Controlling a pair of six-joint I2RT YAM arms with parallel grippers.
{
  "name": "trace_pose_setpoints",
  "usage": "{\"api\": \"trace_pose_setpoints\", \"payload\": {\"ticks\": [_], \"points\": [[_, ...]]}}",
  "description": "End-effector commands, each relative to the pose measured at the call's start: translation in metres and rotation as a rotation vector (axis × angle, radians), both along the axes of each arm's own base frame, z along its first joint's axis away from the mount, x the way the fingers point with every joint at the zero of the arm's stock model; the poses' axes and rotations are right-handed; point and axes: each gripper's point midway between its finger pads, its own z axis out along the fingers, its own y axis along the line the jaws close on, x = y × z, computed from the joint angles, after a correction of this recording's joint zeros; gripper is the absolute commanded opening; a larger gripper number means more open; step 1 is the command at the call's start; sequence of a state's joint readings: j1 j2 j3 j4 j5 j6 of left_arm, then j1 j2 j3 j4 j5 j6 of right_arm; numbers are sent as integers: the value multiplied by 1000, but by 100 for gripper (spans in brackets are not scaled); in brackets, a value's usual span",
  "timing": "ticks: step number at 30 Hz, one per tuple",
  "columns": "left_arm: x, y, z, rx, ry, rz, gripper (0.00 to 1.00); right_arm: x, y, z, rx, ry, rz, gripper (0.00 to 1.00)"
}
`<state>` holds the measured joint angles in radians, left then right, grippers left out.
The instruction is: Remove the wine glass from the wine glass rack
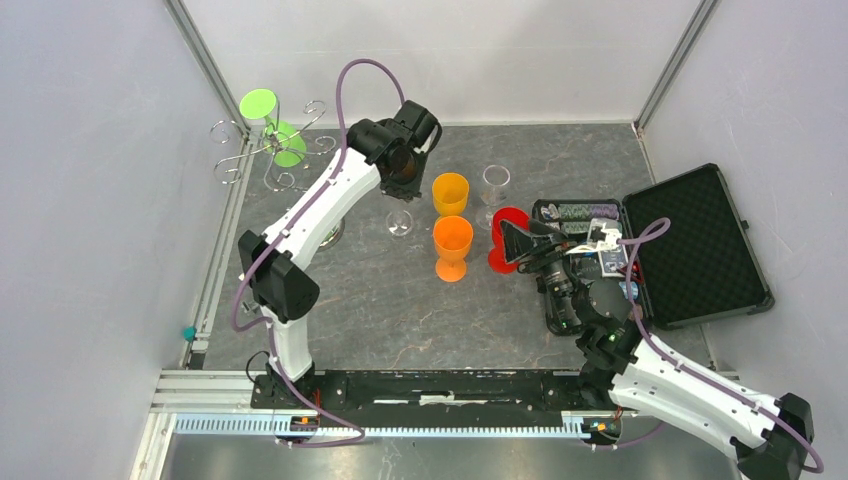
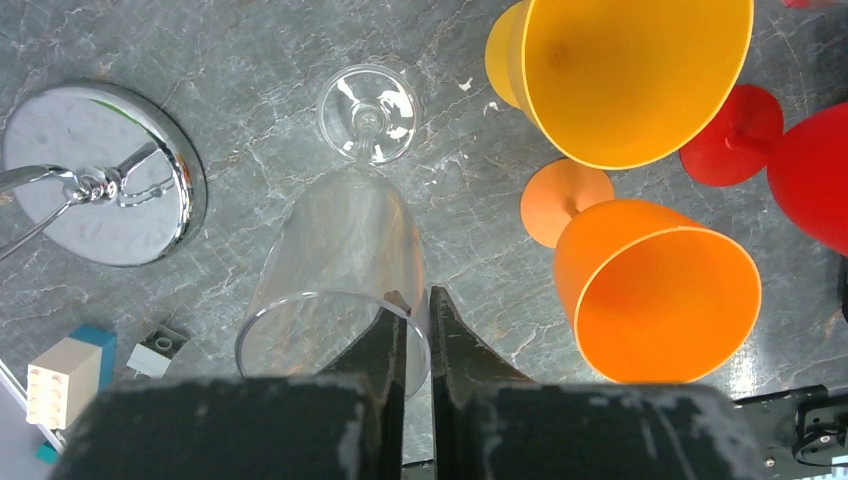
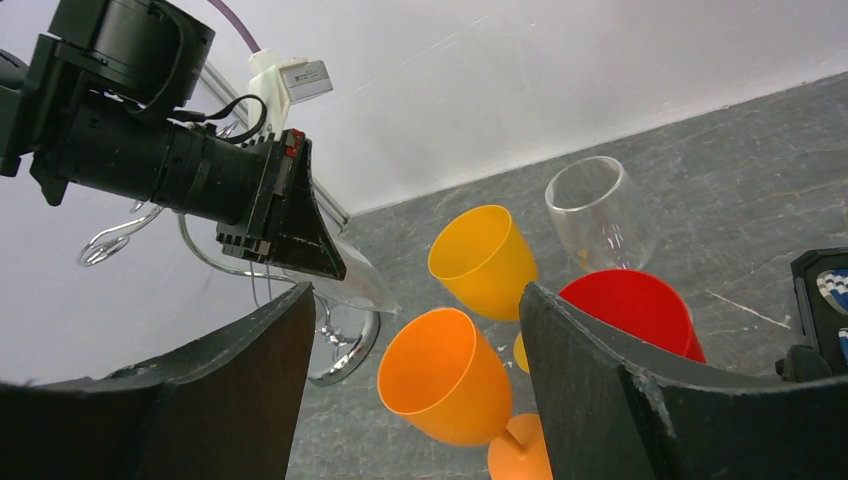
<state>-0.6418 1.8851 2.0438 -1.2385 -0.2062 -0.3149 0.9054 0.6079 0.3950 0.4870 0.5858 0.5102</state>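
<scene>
The wine glass rack (image 1: 262, 160) stands at the back left, with a green wine glass (image 1: 268, 118) hanging on its wire arms. Its shiny round base shows in the left wrist view (image 2: 100, 170) and in the right wrist view (image 3: 345, 350). My left gripper (image 1: 400, 180) is to the right of the rack, shut on the rim of a clear wine glass (image 2: 340, 250). One finger is inside the bowl and one outside. The glass's foot (image 1: 399, 222) is low over the table; I cannot tell if it touches. My right gripper (image 3: 415, 300) is open and empty, beside the red glass.
A yellow glass (image 1: 450, 192), an orange glass (image 1: 452, 243), a second clear glass (image 1: 495, 185) and a red glass (image 1: 507, 240) stand mid-table, right of the held glass. An open black case (image 1: 700, 245) lies at the right. A small white and blue block (image 2: 65, 375) sits near the rack base.
</scene>
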Motion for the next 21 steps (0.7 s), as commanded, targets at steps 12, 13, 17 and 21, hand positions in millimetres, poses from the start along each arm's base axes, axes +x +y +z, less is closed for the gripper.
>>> {"api": "trace_pose_setpoints", "payload": {"ticks": [12,13,17,21], "points": [[23,-20,1,-2,-27,-82,10,-2,1,-16,56,45,13,79],[24,-20,0,0,-26,-83,11,-2,1,-16,56,46,14,79],[27,-20,-6,7,-14,-82,15,-2,2,-17,58,51,17,79],[30,-19,-7,5,-15,-78,22,-3,1,-18,64,56,16,79]]}}
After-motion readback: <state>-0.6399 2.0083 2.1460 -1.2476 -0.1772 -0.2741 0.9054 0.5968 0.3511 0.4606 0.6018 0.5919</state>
